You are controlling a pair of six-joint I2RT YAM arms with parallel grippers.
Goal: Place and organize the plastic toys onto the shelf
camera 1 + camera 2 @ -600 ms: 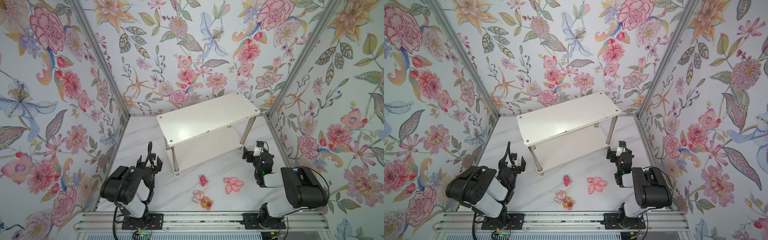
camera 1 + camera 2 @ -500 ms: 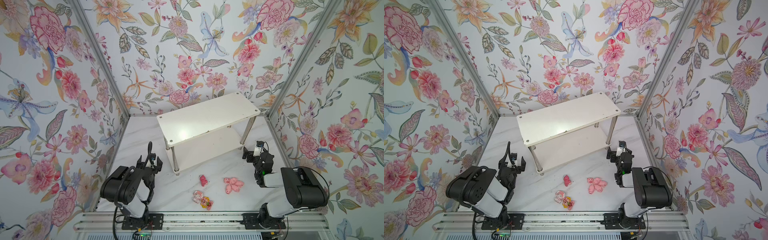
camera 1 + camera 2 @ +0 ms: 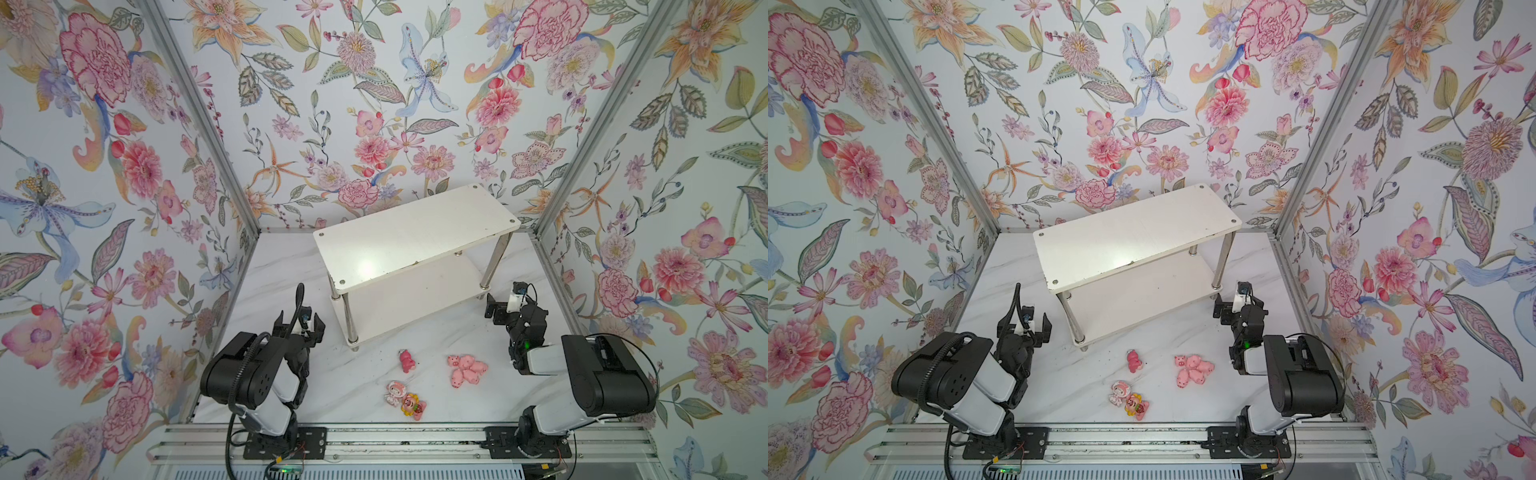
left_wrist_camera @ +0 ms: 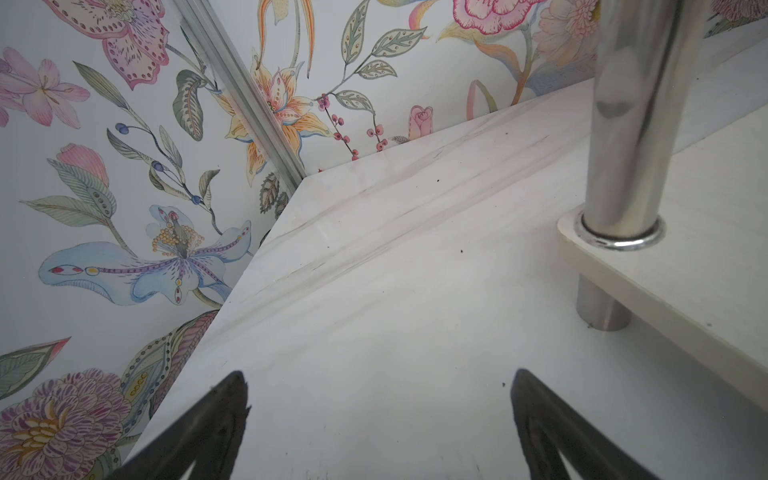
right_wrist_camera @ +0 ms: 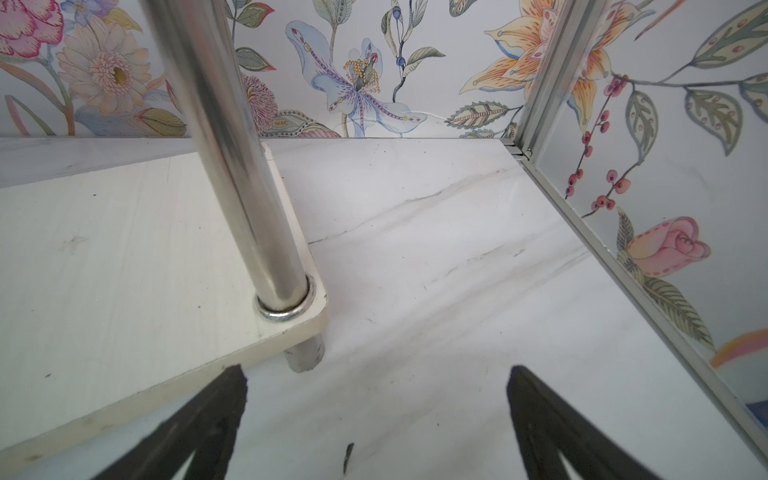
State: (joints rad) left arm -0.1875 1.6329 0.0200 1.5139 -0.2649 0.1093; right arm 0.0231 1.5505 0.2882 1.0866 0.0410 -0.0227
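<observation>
Tabletop (image 3: 286,286): toys (image 3: 463,369) btwn L end effector (image 3: 299,322), R end effector (image 3: 503,302)

You're seeing floral wallpaper (image 3: 374,104) covering left, far, right walls; marble tabletop (image 3: 282,266) lying below; aluminium rail (image 3: 395,438) running along near edge.

Bright, even light (glare on shelf (image 3: 415,239))
</observation>
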